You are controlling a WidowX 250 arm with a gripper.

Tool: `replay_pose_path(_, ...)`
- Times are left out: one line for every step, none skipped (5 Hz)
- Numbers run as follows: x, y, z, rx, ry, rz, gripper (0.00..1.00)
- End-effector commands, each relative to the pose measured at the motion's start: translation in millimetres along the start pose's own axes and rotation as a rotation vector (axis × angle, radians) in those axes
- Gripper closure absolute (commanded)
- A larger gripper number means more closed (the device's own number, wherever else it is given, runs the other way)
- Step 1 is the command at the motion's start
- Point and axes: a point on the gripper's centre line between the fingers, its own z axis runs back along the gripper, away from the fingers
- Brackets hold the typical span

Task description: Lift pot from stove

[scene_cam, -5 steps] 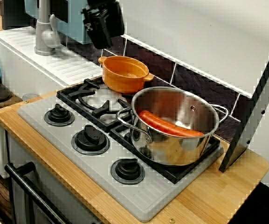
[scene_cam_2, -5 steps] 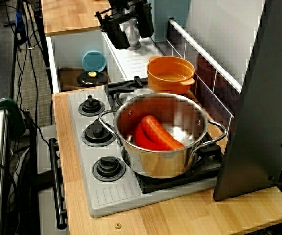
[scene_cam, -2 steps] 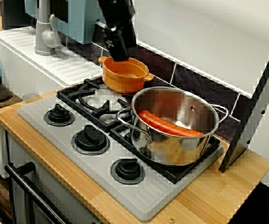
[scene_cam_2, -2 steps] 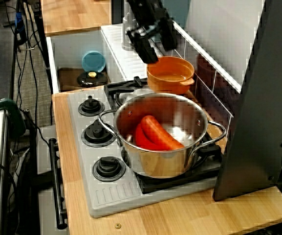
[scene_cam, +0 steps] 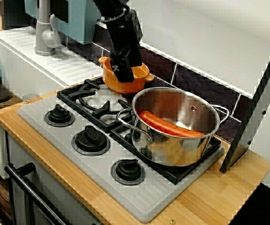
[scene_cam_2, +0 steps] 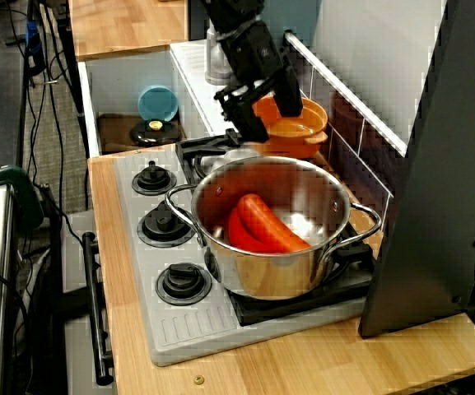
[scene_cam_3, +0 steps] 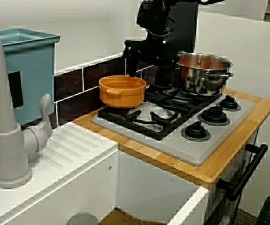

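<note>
Side view: I am lowering my spread, empty pincer (scene_cam_2: 266, 115) astride the orange pot (scene_cam_2: 299, 129) rim, readying to lift it from the stove (scene_cam_2: 142, 239).

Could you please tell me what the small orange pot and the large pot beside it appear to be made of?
The orange pot looks like moulded plastic: a matte, even colour with thick rounded walls and stubby handles. The large pot appears to be polished steel: its mirror-like wall reflects the red items inside and the grate, and it has thin wire handles.

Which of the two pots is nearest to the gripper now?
The small orange pot at the stove's back; the gripper is right at it. The steel pot stands farther forward.
</note>
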Motion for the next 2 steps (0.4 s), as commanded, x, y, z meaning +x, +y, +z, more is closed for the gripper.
replay_pose_path(-0.6,4.0,21.0,-0.035,0.035,-0.079,0.00)
replay_pose_path(-4.7,4.5,18.6,-0.023,0.048,-0.096,0.00)
